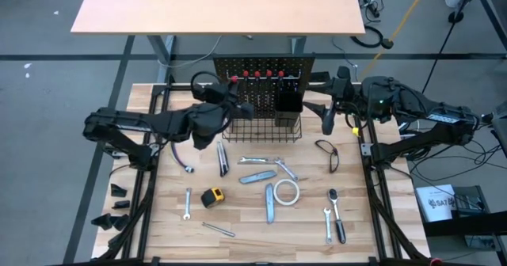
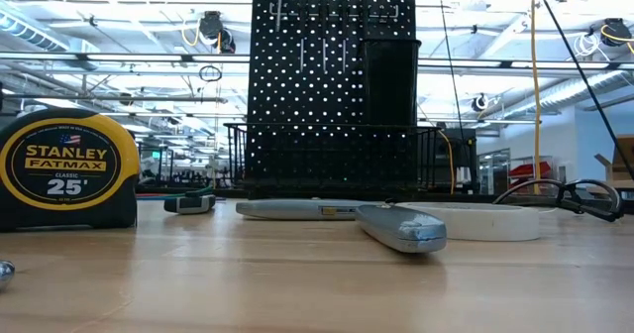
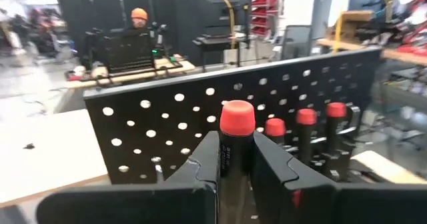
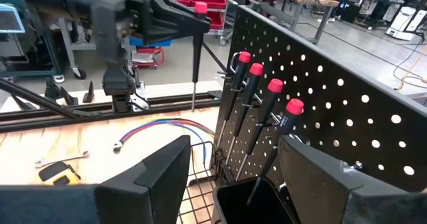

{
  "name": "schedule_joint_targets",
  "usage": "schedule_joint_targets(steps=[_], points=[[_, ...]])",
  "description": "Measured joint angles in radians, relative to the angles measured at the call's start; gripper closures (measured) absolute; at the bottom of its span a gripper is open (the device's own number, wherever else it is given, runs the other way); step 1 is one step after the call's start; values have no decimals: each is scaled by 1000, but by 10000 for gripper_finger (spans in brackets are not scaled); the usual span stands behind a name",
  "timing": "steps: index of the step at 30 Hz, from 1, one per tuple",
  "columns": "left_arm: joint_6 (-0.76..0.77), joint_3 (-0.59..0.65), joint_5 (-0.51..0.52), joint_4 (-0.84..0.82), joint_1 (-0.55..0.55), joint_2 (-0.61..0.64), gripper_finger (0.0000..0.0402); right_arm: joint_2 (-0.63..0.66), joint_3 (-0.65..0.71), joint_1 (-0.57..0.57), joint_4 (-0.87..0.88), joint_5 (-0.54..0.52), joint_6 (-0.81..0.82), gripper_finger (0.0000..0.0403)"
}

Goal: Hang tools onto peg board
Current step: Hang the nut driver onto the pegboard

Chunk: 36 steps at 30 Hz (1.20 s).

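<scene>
High view: left gripper (image 1: 230,101), upper centre-left, clamped on a red-capped dark-shafted screwdriver (image 1: 234,81), just left of the upright black perforated metal peg board (image 1: 265,68); right gripper (image 1: 326,115) waiting upper right, fingers apart, empty; wrenches and knives lying lower centre.

Left wrist view: screwdriver pinched between both fingers (image 3: 205,163), long axis upright, three hung red caps to its right.

Right wrist view: shaft vertical at upper centre, tip down, just beside the board's end; left arm nearer.
</scene>
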<state>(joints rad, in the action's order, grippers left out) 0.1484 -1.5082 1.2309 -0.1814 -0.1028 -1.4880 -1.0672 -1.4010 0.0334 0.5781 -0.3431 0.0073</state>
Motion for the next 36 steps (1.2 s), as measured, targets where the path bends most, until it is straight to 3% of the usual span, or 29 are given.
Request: schedule_joint_targets(steps=[17, 25, 36], points=[[-1, 0, 16, 29, 79, -20, 358, 0, 0, 0, 2, 0, -12, 179], [-128, 0, -18, 153, 90, -20, 358, 0, 0, 0, 2, 0, -23, 179], [-128, 13, -30, 152, 122, -20, 358, 0, 0, 0, 2, -1, -27, 179]])
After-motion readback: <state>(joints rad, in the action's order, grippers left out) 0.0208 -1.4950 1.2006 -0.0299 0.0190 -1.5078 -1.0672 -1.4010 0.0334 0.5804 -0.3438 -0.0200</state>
